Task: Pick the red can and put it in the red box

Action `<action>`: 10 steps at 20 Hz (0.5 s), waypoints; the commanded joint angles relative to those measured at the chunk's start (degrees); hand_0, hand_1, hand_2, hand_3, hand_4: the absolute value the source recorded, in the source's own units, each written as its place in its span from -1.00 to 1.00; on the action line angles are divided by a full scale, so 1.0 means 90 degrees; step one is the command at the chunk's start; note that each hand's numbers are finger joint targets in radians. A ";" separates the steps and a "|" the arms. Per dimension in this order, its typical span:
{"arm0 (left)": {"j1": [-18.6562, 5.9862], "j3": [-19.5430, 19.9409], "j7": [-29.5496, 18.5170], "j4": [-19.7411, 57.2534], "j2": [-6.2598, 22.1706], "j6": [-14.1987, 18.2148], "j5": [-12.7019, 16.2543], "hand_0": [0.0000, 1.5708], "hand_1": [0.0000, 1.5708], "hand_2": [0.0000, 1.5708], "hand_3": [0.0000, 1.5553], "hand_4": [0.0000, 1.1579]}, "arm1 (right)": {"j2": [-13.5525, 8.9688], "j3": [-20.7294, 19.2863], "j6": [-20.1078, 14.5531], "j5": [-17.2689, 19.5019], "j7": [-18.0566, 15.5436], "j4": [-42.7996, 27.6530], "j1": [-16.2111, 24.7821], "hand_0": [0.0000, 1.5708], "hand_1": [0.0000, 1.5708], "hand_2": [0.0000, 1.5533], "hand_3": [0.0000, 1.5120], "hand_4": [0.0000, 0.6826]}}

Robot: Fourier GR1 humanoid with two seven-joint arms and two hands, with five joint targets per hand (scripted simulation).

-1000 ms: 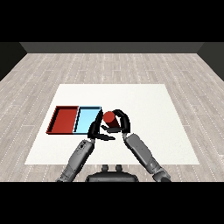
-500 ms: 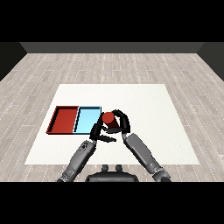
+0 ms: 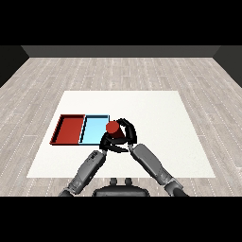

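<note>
In the head view, I am holding the red can (image 3: 112, 127) in my right hand (image 3: 124, 136), whose fingers are curling round it, and the can is sitting at the right rim of the light blue tray (image 3: 93, 129), toward the near left part of the desk (image 3: 156, 113). My left hand (image 3: 107, 142) is hanging just beside the can on its near left side; I cannot tell how its fingers are set. The red tray (image 3: 70, 128) is lying to the left of the blue one, toward the desk's left edge. I am judging this as the carry step, with the pick done: next I am needing to take the can leftward across the blue tray and lower it inside the red one before letting go.
</note>
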 commanded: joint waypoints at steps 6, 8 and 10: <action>-0.0332 -0.0564 -0.0450 0.0369 0.0000 0.0441 0.0437 -1.00 -1.00 -1.00 -1.00 -1.00 | 0.0011 0.0454 -0.0118 -0.0160 -0.0219 0.0262 -0.0024 0.89 0.89 0.87 0.81 0.85; -0.0269 -0.0207 0.0318 -0.0350 0.0000 0.0248 -0.0003 -1.00 -1.00 -1.00 -1.00 -0.73 | 0.0011 0.0585 -0.0285 -0.0528 -0.0271 0.0272 -0.0242 0.88 0.88 0.88 0.81 0.88; -0.0059 -0.0096 0.0353 -0.0456 0.0002 0.0255 -0.0259 -1.00 -1.00 -1.00 -1.00 -0.50 | 0.0010 0.0257 0.0080 -0.0545 -0.0545 0.0718 -0.0361 0.89 0.89 0.87 0.82 0.88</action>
